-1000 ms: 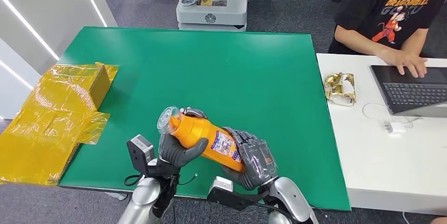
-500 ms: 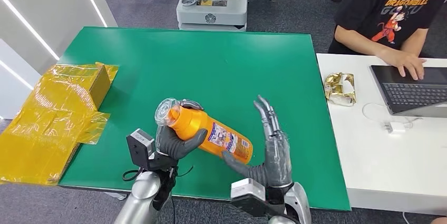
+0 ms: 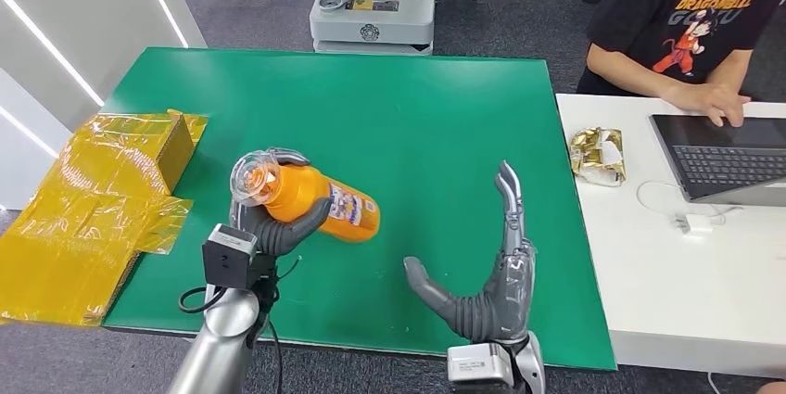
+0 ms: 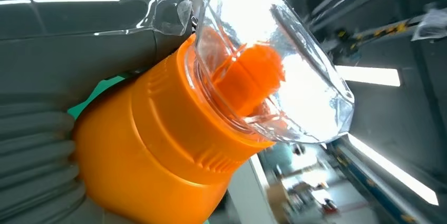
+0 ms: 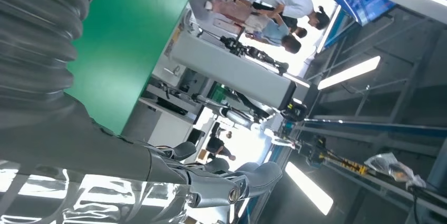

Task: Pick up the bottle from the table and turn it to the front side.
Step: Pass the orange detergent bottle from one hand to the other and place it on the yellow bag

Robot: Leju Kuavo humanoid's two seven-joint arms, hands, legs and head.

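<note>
bottle (image 3: 326, 208): orange body, with a white label printed in blue and red
cap (image 4: 274, 71): clear, colourless; an orange nozzle is seen through it
table (image 3: 389, 107): plain, uniform green top
left hand (image 3: 278, 227): dark grey fingers, with a glossy transparent film seen over the back
right hand (image 3: 491, 292): dark grey, silver at the wrist
wrapped box (image 3: 111, 190): brown cardboard covered in translucent yellow film
side table (image 3: 667, 273): white
foil packet (image 3: 598, 155): shiny gold
laptop (image 3: 728, 158): grey, with black keys
person's shirt (image 3: 686, 14): black, printed with an orange cartoon figure and lettering
</note>
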